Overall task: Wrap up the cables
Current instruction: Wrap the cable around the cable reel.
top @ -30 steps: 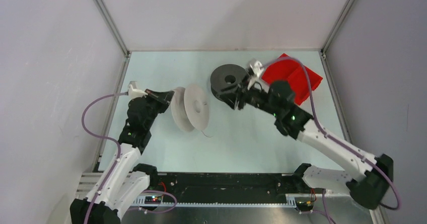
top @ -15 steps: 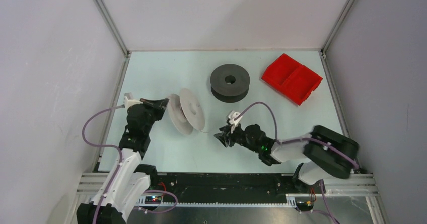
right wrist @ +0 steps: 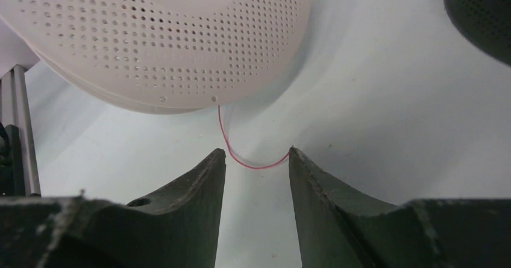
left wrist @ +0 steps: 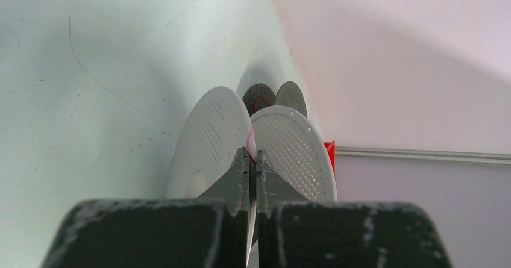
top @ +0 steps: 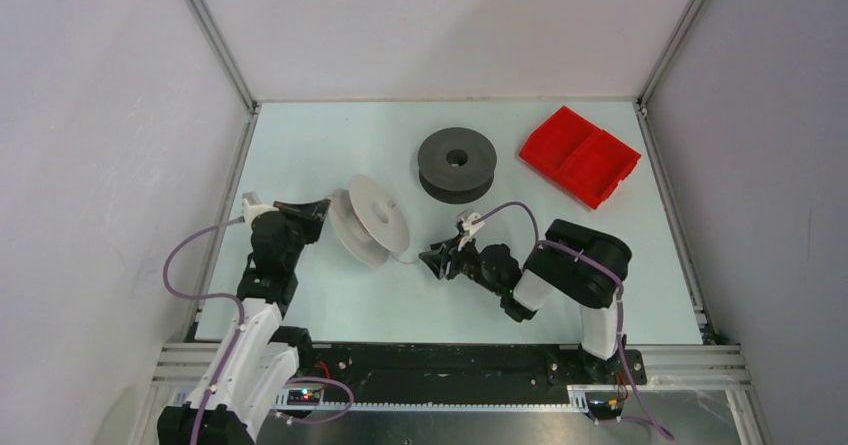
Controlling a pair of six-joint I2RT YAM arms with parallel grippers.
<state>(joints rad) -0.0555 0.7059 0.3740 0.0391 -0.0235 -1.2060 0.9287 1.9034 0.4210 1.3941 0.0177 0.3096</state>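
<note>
**Table** (top: 300, 145): pale green top, with white panels on three sides.

**White spool** (top: 368, 223): two round flanges full of small holes. It stands on its rim and leans, left of centre on the table, between the two claws.

**Cable** (right wrist: 222, 132): a very fine reddish-pink strand belonging to the white spool. It leaves the lower rim of the near flange and drops to the table. From there it curves in a shallow loop across the gap in front of the right claw, and its end touches one fingertip.

**Left claw** (top: 322, 205): jaws pressed tight together. The tips (left wrist: 253, 156) sit at the rim of the white spool, in the slot between its flanges. A short curl of cable shows right at the tips, but whether it is pinched cannot be told.

**Right claw** (top: 432, 259): low over the table, pointing at the white spool from the right. The jaws stand partly open (right wrist: 256, 153) and hold nothing. The cable loop lies just ahead of the tips.

**Grey spool** (top: 457, 163): dark, lying flat on one flange at the back centre of the table, well apart from both claws. Its own cable is too fine to make out.

**Red tray** (top: 580, 155): two compartments, at the back right, near the grey spool but not touching it.
</note>
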